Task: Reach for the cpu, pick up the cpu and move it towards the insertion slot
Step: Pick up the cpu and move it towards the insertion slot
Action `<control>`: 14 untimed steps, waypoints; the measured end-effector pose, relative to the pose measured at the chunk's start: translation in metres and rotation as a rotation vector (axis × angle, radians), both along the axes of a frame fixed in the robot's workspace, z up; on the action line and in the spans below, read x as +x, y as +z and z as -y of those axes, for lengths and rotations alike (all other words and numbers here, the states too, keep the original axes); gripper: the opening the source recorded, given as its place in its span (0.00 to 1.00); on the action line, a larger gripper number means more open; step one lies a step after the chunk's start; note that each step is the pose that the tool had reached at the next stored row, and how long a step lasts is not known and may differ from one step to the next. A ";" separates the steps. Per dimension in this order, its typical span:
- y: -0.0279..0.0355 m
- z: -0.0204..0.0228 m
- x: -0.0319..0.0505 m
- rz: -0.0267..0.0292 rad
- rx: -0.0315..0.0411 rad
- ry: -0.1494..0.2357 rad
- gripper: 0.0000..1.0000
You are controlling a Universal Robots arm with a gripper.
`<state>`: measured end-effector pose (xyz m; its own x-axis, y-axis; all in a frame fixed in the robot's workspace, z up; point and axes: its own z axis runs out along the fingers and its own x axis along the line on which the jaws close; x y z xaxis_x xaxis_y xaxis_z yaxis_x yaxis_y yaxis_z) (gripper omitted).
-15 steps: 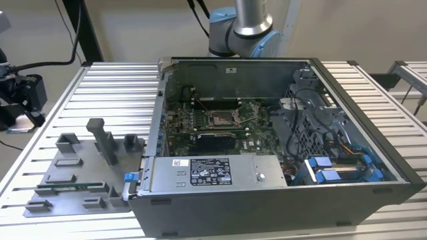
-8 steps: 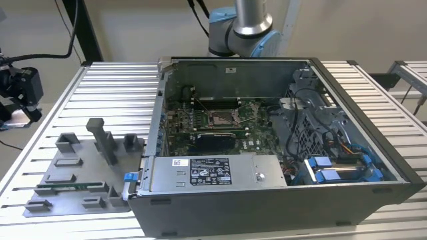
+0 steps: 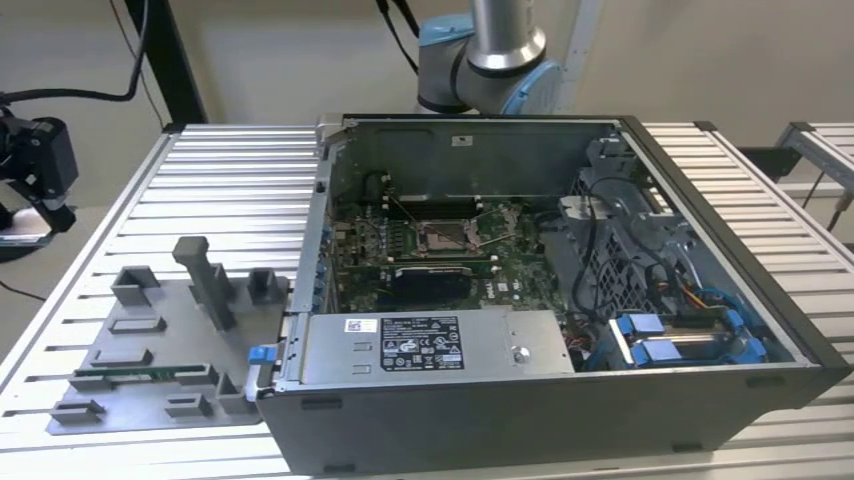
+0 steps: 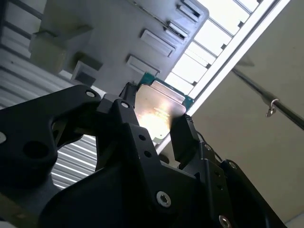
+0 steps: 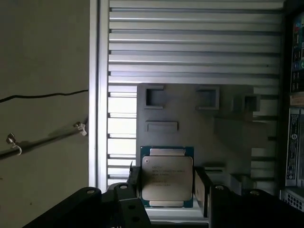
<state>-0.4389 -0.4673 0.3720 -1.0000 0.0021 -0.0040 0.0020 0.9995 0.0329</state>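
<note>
As hand [image 5: 168,189] grips cpu [image 5: 167,175], insertion slot [image 3: 445,236] apart

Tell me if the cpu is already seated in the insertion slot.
No: in the first wrist view the cpu is held in the gripper, with the grey fixture plate behind it.

Glare on the cpu [image 4: 159,109] in the second wrist view

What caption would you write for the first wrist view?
The cpu clamped between the jaws, grey fixture plate and slatted table behind it.
</note>
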 end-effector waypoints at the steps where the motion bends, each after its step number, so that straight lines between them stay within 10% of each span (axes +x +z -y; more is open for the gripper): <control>1: 0.0017 0.0000 0.0000 0.0000 0.0000 0.000 0.00; 14: 0.0084 0.0000 0.0000 0.0000 0.0002 0.000 0.00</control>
<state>-0.4390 -0.4673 0.3803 -1.0000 0.0022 -0.0040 0.0020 0.9994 0.0332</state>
